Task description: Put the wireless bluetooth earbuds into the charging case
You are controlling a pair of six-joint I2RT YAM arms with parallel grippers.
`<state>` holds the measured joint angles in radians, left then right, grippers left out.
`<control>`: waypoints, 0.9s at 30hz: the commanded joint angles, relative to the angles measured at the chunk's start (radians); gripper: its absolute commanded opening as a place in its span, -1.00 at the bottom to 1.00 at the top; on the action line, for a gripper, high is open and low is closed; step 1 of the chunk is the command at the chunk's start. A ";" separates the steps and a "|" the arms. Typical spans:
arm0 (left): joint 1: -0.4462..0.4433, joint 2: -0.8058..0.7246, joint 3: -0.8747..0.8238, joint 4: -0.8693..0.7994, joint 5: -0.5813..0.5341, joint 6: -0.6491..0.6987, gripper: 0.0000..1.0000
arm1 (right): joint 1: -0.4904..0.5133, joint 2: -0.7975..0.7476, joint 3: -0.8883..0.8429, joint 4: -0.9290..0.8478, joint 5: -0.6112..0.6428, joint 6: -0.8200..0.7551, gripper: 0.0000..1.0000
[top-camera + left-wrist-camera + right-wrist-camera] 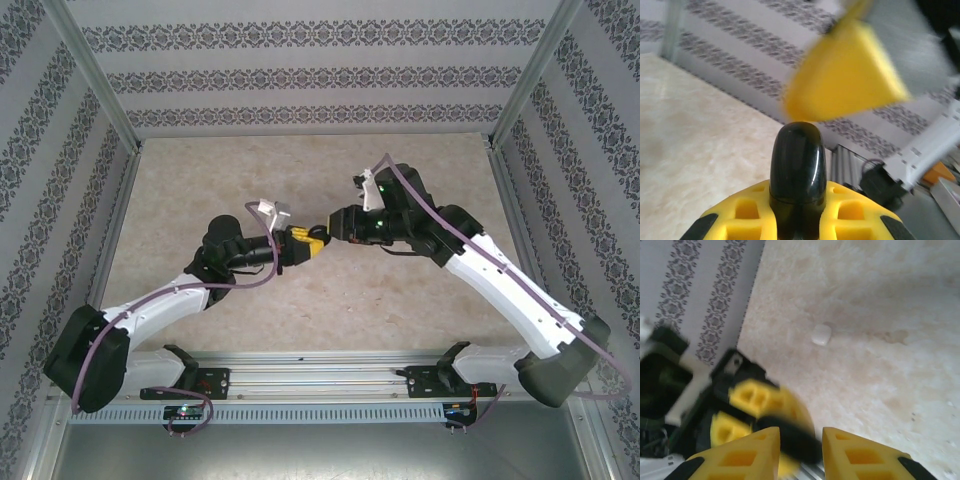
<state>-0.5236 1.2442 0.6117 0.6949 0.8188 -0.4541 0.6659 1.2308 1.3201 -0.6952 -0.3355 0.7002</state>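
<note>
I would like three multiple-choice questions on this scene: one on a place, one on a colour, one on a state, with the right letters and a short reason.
1. Where does the small white object lie in the right wrist view?
A. on the bare table
B. in a blue tray
C. on a book

2. What colour is the rounded object between the left gripper's fingers?
A. white
B. red
C. black

3. How do the right gripper's fingers stand?
A. shut on the white object
B. apart, clamping nothing
C. pressed together

1 A: it rests on the beige surface, apart from both grippers.
2 C: it is glossy black.
3 B: a gap shows between them.
</note>
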 commanded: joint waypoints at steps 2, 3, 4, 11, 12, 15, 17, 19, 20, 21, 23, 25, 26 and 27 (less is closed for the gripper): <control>0.043 0.040 0.017 -0.099 -0.110 -0.086 -1.00 | -0.005 -0.102 -0.017 -0.166 0.163 -0.063 -0.39; 0.043 0.053 0.030 -0.134 -0.122 -0.084 -1.00 | -0.016 -0.129 -0.035 -0.175 0.185 -0.066 -0.36; 0.043 0.066 0.043 -0.169 -0.136 -0.081 -1.00 | -0.024 -0.158 -0.053 -0.180 0.204 -0.066 -0.34; 0.033 0.264 0.191 -0.350 -0.196 -0.151 -1.00 | -0.100 -0.398 -0.237 -0.194 0.298 -0.035 -0.28; 0.021 0.297 0.219 -0.364 -0.207 -0.159 -1.00 | -0.113 -0.428 -0.259 -0.202 0.306 -0.038 -0.27; -0.034 0.389 0.295 -0.391 -0.272 -0.167 -1.00 | -0.141 -0.474 -0.291 -0.238 0.328 -0.055 -0.23; -0.069 0.467 0.359 -0.422 -0.313 -0.190 -1.00 | -0.158 -0.482 -0.298 -0.267 0.335 -0.067 -0.17; -0.102 0.543 0.441 -0.484 -0.365 -0.224 -1.00 | -0.181 -0.482 -0.303 -0.299 0.341 -0.081 -0.09; -0.121 0.582 0.487 -0.515 -0.396 -0.242 -1.00 | -0.193 -0.479 -0.301 -0.326 0.353 -0.086 -0.07; -0.142 0.621 0.531 -0.533 -0.416 -0.250 -1.00 | -0.207 -0.476 -0.301 -0.354 0.373 -0.090 -0.06; -0.185 0.691 0.616 -0.555 -0.454 -0.256 -1.00 | -0.238 -0.478 -0.305 -0.381 0.387 -0.115 -0.03; -0.221 0.762 0.705 -0.579 -0.486 -0.268 -1.00 | -0.276 -0.487 -0.316 -0.385 0.386 -0.140 0.03; -0.238 0.802 0.757 -0.591 -0.498 -0.277 -1.00 | -0.298 -0.492 -0.323 -0.381 0.380 -0.155 0.06; -0.254 0.845 0.812 -0.602 -0.509 -0.288 -1.00 | -0.321 -0.496 -0.330 -0.374 0.366 -0.171 0.08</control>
<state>-0.7349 2.0247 1.3163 0.1623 0.3859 -0.6952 0.3862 0.7506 1.0088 -1.0328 0.0116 0.5922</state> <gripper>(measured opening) 0.153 0.530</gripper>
